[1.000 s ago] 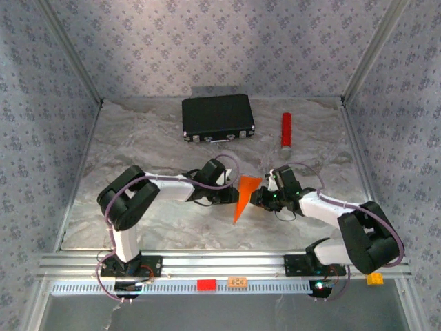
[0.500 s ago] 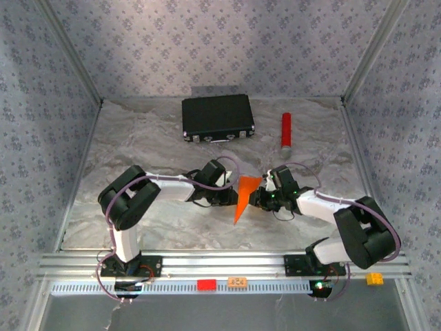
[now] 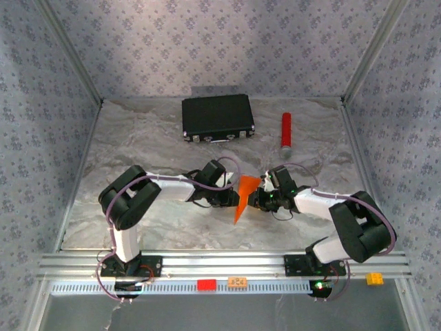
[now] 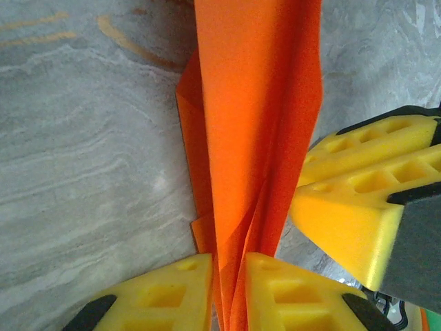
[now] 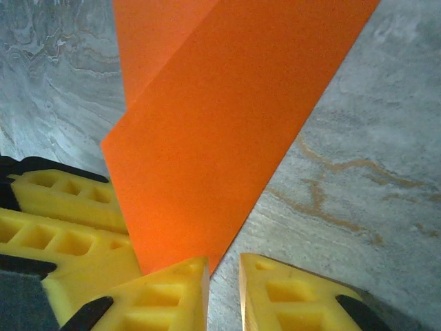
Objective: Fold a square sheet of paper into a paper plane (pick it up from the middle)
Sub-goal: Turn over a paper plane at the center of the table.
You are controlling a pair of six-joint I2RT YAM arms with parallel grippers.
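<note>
The square sheet of paper (image 3: 243, 195) is a creased bright orange pointed shape in the middle of the table, its point toward the near edge. My left gripper (image 3: 233, 198) comes at it from the left and is shut on its stacked folds (image 4: 255, 103), which run up between the yellow fingers (image 4: 172, 289). My right gripper (image 3: 252, 200) is at the paper's right side. Its jaws (image 5: 224, 265) stand a narrow gap apart, with bare table showing between them. A corner of the orange flap (image 5: 220, 124) ends at its left finger (image 5: 158, 296). The right gripper's fingers (image 4: 358, 200) sit beside the paper's right edge.
A black case (image 3: 218, 117) lies at the back of the table, with a red cylinder (image 3: 285, 130) to its right. The marbled tabletop (image 3: 151, 138) is walled in by patterned panels on three sides. A metal rail runs along the near edge.
The right gripper's jaws have drawn closer together and the right arm has edged slightly left toward the paper. The left gripper keeps its hold; the paper has hardly moved.
</note>
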